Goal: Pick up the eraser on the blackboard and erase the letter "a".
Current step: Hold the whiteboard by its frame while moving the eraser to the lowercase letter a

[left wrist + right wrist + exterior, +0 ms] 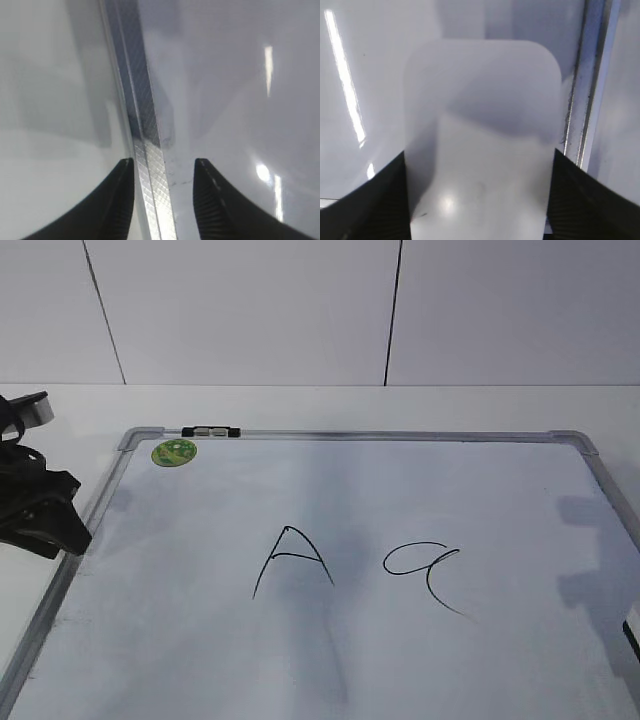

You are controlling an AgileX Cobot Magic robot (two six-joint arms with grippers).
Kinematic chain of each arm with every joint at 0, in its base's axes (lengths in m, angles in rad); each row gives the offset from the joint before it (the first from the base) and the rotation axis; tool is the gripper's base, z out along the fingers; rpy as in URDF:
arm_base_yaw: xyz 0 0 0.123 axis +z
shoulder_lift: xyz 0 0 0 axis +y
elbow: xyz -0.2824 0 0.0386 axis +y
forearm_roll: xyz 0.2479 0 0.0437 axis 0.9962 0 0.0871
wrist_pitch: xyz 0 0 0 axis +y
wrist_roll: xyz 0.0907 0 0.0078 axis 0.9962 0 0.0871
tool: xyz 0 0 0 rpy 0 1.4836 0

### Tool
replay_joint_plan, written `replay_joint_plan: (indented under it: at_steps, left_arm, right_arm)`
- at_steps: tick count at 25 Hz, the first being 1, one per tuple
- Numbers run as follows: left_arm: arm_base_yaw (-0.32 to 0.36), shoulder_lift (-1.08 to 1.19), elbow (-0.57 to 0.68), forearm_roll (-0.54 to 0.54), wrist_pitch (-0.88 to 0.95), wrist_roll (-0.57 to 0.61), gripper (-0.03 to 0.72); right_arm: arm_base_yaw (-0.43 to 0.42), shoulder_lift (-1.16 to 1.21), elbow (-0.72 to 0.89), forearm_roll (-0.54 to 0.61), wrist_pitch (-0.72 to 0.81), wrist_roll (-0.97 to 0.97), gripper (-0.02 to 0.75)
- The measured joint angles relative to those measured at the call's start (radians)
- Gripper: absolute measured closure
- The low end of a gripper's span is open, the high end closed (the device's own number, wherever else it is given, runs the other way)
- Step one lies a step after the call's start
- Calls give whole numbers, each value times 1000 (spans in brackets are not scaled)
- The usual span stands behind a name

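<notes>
The blackboard point(400, 436) is a white dry-erase board with a silver frame, lying flat. The cursive letter "a" point(425, 565) is written right of centre. The white eraser point(480, 140) fills the right wrist view, held up off the board beside the right frame rail point(587, 90). My right gripper point(478, 152) has its fingers against both long sides of the eraser. A sliver of the eraser point(632, 628) shows at the right edge of the exterior view. My left gripper point(164, 162) is open and empty, straddling the board's left frame rail point(142, 115); it also shows in the exterior view point(40, 510).
A capital "A" point(292, 558) is written left of the "a". A round green sticker point(174, 452) and a small black-and-white clip point(211, 430) sit at the board's top left. White table surrounds the board; a white wall is behind.
</notes>
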Motion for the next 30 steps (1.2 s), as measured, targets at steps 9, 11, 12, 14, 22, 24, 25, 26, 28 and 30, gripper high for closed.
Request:
replay_joint_plan:
  at_steps: [9,11,12,14,22,24,25,26,28,30]
  left_arm:
    - [0,58,0,-14,7,15,391]
    - [0,62,0,-17,7,17,395]
    - [0,62,0,-17,7,18,405]
    - [0,64,0,-17,7,19,444]
    - [2,64,-2,-10,5,20,596]
    - [2,64,-2,-17,5,14,629]
    - [2,64,-2,-23,5,9,638]
    - [2,64,-2,-24,5,7,641]
    - [2,64,-2,-26,5,3,643]
    - [2,64,-2,-27,5,2,644]
  right_arm:
    - [0,0,0,5,0,0,188]
    - [0,0,0,5,0,0,188]
    - [0,0,0,5,0,0,188]
    - [0,0,0,5,0,0,188]
    - [0,0,0,7,0,2,188]
    - [0,0,0,7,2,2,188]
    - [0,0,0,7,2,2,188]
    - [0,0,0,7,2,2,188]
    - [0,0,0,11,2,2,188]
    - [0,0,0,22,2,2,188]
